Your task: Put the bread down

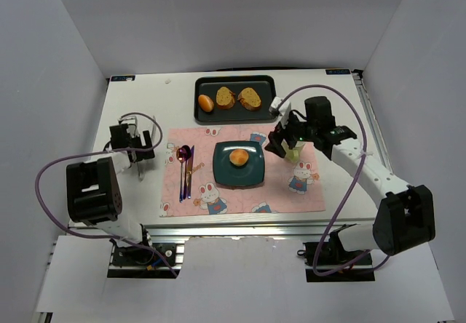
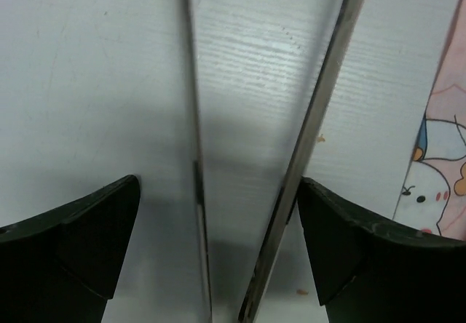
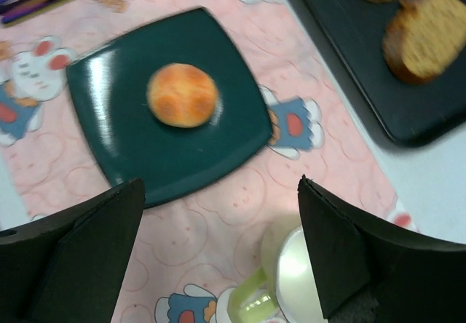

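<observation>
The left fingers point(image 2: 73, 243) are spread wide over bare white worktop point(image 2: 240, 83) and pinch nothing. The pink placemat point(image 2: 444, 163) edges in at their 3 o'clock. The right fingers point(image 3: 80, 236) are likewise spread and empty, hanging above the placemat near a pale green cup point(image 3: 291, 272). The bread point(image 3: 182, 94) sits in the middle of the teal plate point(image 3: 109, 68), at 9 o'clock from the right fingers in the top view. A black tray point(image 1: 266, 86) holding toasted slices point(image 1: 250, 97) lies at the plate's 12 o'clock.

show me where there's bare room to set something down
Free: pink mat strip between teal plate and near edge; white table left of black tray. Crowded: cutlery left of plate, cup under right gripper.
</observation>
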